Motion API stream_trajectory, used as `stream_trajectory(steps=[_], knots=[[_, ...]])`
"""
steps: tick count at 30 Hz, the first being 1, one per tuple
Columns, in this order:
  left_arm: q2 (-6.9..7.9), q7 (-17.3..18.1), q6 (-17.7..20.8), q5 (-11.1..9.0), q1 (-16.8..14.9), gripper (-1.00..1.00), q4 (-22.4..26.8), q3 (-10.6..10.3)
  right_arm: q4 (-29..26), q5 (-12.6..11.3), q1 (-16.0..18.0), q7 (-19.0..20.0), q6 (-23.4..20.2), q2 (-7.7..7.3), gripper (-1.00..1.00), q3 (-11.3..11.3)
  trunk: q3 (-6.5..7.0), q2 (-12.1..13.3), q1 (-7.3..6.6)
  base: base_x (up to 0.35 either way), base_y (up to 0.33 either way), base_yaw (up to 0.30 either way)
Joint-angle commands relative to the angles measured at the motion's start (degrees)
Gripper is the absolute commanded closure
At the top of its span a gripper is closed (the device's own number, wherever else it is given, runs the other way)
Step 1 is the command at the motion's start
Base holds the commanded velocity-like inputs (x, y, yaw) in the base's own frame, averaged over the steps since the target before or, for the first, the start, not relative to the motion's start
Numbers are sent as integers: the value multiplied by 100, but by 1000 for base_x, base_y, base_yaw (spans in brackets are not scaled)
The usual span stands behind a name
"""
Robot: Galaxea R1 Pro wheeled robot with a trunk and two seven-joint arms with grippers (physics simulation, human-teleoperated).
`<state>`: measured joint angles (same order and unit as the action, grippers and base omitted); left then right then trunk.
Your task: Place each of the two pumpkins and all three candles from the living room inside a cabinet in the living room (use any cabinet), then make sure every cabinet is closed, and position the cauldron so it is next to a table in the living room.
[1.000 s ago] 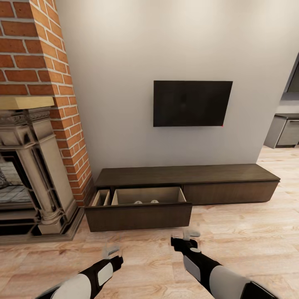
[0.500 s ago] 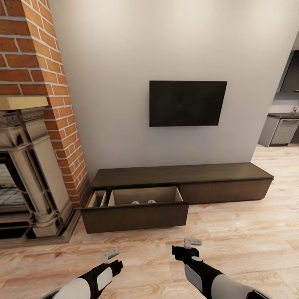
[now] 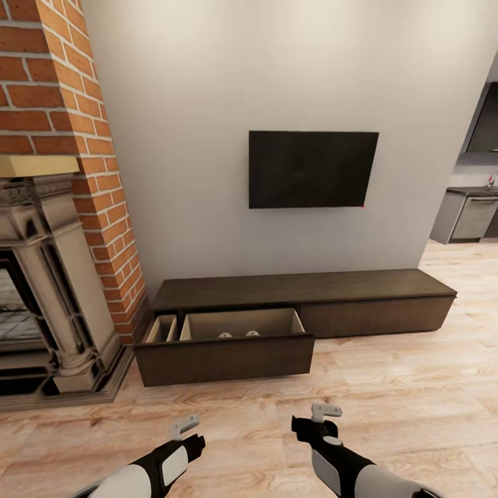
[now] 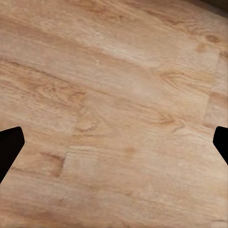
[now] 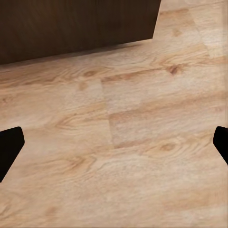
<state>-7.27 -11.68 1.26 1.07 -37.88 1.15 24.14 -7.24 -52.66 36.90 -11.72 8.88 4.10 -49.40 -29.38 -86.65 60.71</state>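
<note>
The long dark-brown cabinet (image 3: 304, 299) stands against the white wall. Its left drawer (image 3: 225, 358) is pulled out, showing a pale beige inside. The tops of two candles (image 3: 225, 335) (image 3: 252, 333) peek over the drawer front. My left gripper (image 3: 185, 425) and right gripper (image 3: 325, 413) hover low over the wood floor in front of the drawer, both open and holding nothing. In the right wrist view the dark drawer front (image 5: 76, 23) lies just beyond the open right gripper (image 5: 114, 142). The left gripper (image 4: 114, 145) faces bare floor. The pumpkins, cauldron and table are out of view.
An ornate beige fireplace (image 3: 48, 277) with a red brick chimney (image 3: 76, 104) stands left of the cabinet. A black TV (image 3: 312, 169) hangs above it. A kitchen counter (image 3: 474, 214) shows at the far right. Wood floor (image 3: 415, 401) stretches to the right.
The camera has shifted slightly, but the cabinet looks about the same size. Both arms sit a touch lower in the picture. The drawer stays open.
</note>
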Motion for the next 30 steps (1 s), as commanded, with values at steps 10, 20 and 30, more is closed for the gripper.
stream_trajectory(steps=[10,20,30], knots=[[-3,-18,7,10,0,-100,8,20,40,-53,2,-24,245,12,-100,-55,-186,-406,220,0,0,89],[9,108,-17,311,7,-100,8,20,46,-52,-63,-24,350,12,-100,-60,-365,-807,440,0,0,285],[12,387,-407,482,81,-100,29,14,48,-45,-93,-24,351,8,-100,-55,-545,-1208,659,0,0,294]])
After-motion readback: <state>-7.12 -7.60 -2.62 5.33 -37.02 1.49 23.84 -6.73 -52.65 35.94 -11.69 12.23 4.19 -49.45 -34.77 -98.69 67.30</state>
